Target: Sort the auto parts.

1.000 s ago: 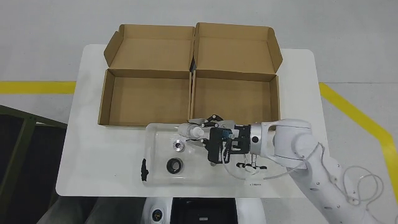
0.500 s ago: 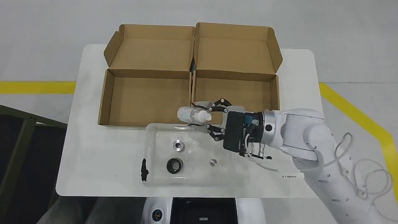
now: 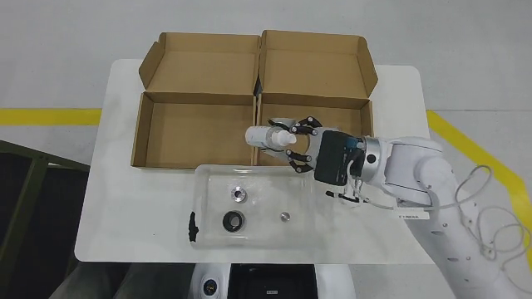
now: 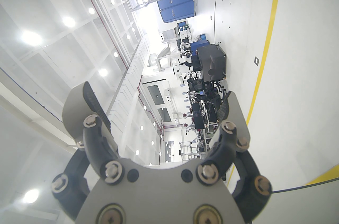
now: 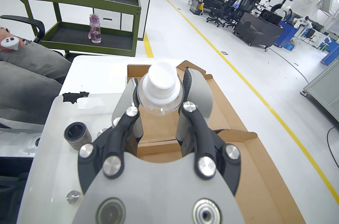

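Observation:
My right gripper (image 3: 288, 139) (image 5: 161, 82) is shut on a clear bottle with a white cap (image 3: 268, 137) (image 5: 160, 92). It holds the bottle on its side above the near wall where the two open cardboard boxes meet, the left box (image 3: 193, 137) and the right box (image 3: 342, 124) (image 5: 233, 113). Nearer to me lies a clear tray (image 3: 212, 178) holding a silver ring (image 3: 239, 193), a black bearing (image 3: 233, 221) (image 5: 76, 135) and a small silver piece (image 3: 285, 216) (image 5: 72, 196), with black tape on its left rim. My left gripper (image 4: 159, 100) is open, empty and pointed off into the room.
Both boxes stand side by side at the back of the white table (image 3: 116, 199), lids folded back. Bare table lies left of the tray and right of the boxes. A green cart (image 5: 79, 23) stands beyond the table's left side.
The right gripper lifted the bottle out of the clear tray and carried it back and to the right, up over the boxes' near wall. The parts in the tray stayed put.

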`<state>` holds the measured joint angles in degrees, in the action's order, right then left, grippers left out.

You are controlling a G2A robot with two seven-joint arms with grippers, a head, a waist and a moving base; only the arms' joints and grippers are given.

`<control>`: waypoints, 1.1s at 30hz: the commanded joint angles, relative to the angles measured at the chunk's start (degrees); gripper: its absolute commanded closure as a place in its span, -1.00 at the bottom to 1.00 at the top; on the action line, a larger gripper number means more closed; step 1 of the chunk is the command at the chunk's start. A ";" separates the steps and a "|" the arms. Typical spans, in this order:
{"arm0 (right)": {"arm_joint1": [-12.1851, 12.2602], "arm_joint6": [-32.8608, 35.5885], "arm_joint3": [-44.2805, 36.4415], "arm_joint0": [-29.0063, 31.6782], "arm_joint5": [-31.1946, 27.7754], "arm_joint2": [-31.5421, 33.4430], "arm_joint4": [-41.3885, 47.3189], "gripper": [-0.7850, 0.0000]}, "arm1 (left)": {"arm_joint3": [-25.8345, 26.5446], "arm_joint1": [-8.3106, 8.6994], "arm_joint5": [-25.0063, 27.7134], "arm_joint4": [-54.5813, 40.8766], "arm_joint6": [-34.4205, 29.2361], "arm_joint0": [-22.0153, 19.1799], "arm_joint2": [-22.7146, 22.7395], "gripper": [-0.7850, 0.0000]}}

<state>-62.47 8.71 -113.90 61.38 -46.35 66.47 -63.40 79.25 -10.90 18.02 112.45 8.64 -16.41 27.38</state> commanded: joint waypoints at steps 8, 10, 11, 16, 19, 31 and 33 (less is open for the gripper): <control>-0.21 -0.71 5.51 -1.14 0.95 -0.51 0.35 1.00 | 0.00 0.00 0.00 0.00 0.00 0.00 0.00 -1.00; -0.29 -0.17 7.32 -1.79 0.85 -0.95 0.57 1.00 | 0.00 0.00 0.00 0.00 0.00 0.00 0.00 -1.00; -0.34 -0.06 8.07 -2.20 0.81 -1.14 0.75 1.00 | 0.00 0.00 0.00 0.00 0.00 0.00 0.00 -1.00; -0.56 2.53 12.06 -4.53 0.78 -2.18 1.01 1.00 | 0.00 0.00 0.00 0.00 0.00 0.00 0.00 -1.00; -0.72 4.95 14.33 -6.13 1.37 -3.00 0.78 1.00 | 0.00 0.00 0.00 0.00 0.00 0.00 0.00 -1.00; -2.20 8.77 25.06 -13.06 2.49 -8.41 1.01 1.00 | 0.00 0.00 0.00 0.00 0.00 0.00 0.00 -1.00; -2.54 8.79 26.49 -13.98 2.72 -9.50 0.96 1.00 | 0.00 0.00 0.00 0.00 0.00 0.00 0.00 -1.00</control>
<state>-64.82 17.53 -88.27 47.90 -43.74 57.58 -62.45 79.25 -10.90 18.02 112.45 8.64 -16.41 27.38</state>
